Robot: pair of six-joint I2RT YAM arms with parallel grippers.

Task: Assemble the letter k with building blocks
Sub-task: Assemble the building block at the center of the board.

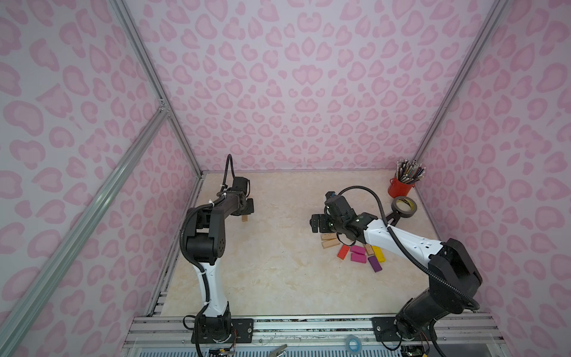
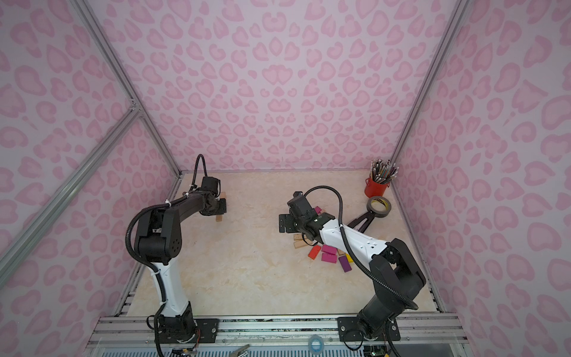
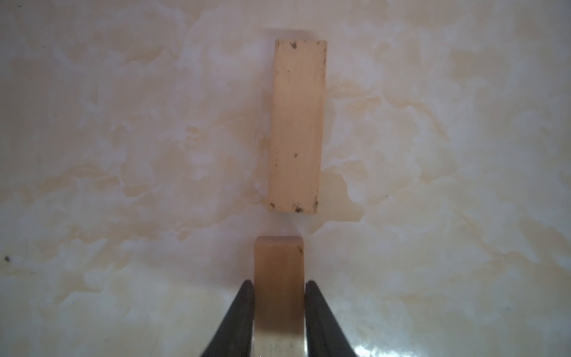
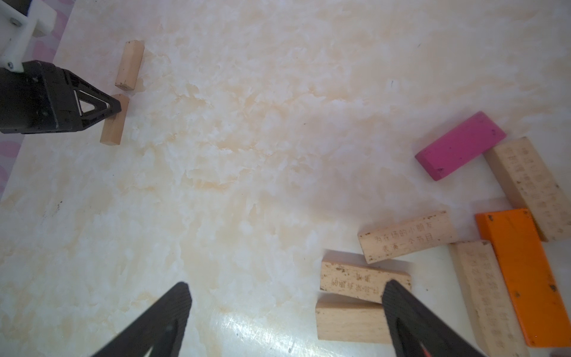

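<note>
Only the K's stem seems begun: left of centre in both top views the left gripper [image 3: 279, 286] clamps a plain block [image 3: 278, 262] in line with a laid block [image 3: 296, 123], while the right gripper [image 4: 287, 286] hangs spread over the loose blocks [image 1: 358, 253] right of centre.

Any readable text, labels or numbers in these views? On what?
"为在场的小朋友 / 表演一个节目": engraved on a plain block, right wrist view.
Engraving too blurred to read: neighbouring block; long blocks.
Print inside the tape roll: too small to read.
</note>
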